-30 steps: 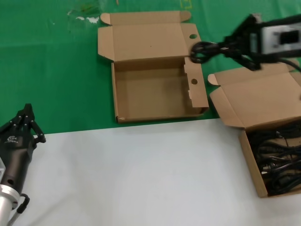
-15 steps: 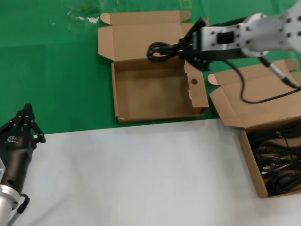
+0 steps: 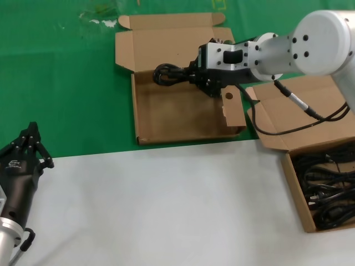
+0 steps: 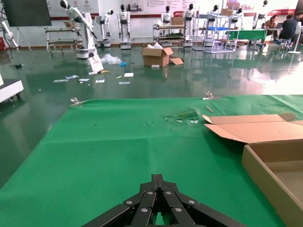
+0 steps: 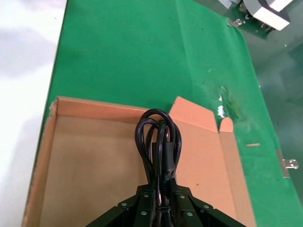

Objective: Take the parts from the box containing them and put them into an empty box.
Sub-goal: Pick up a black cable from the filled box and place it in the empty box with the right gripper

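Within a second our right gripper (image 3: 191, 76) has carried one bundled black power cord (image 3: 169, 73) from beside the shallow brown cardboard box with hole-punched flaps (image 3: 183, 133) to above its rear edge; release seems near. Arm reaches leftward, jaws clamped on the cord. Left gripper (image 3: 28, 144) waits closed, parked.

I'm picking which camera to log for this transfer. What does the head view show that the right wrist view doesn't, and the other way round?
Only the head view shows the full box of black cords at the right and the left claw parked low at the left. Only the right wrist view shows the right claw shut on the power cord seen along its own axis. Both show the cord held over the empty box, and the green mat.
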You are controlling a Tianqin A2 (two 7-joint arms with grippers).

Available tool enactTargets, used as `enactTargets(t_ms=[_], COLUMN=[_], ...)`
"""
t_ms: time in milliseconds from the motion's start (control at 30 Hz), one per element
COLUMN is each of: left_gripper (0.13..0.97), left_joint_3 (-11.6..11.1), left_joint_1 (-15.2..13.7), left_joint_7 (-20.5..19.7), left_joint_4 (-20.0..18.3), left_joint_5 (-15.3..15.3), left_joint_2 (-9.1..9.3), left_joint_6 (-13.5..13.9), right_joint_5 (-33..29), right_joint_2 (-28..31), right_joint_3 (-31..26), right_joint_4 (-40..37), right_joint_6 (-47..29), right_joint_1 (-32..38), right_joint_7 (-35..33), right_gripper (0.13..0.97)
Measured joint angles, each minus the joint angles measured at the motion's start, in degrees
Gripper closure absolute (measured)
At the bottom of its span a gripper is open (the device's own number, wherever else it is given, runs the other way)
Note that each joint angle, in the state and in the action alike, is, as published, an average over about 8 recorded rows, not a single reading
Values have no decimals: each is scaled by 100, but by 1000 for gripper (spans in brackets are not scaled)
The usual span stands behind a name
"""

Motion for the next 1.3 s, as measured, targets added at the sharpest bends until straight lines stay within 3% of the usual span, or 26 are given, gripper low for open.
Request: enactTargets(t_ms=[400,1133,1300], left_gripper=[957,957,957], left_joint_3=[0,0,0], left_joint_1=[0,0,0], left_joint_7=[0,0,0], left_joint_4=[0,0,0], left_joint_5=[0,0,0], left_joint_2=[0,0,0], left_joint_6=[0,0,0], right_joint_5=[-60,326,398], right_joint_2=[-201,-585,-612], right_joint_3=[-71,-97,-99], right_joint_4=[-240,-1177,-1301], right_joint_6=[200,964,1082], right_joint_1=[-164,-206,-188], right_joint_7=[39,-965,-1171], right_gripper=[912,912,876])
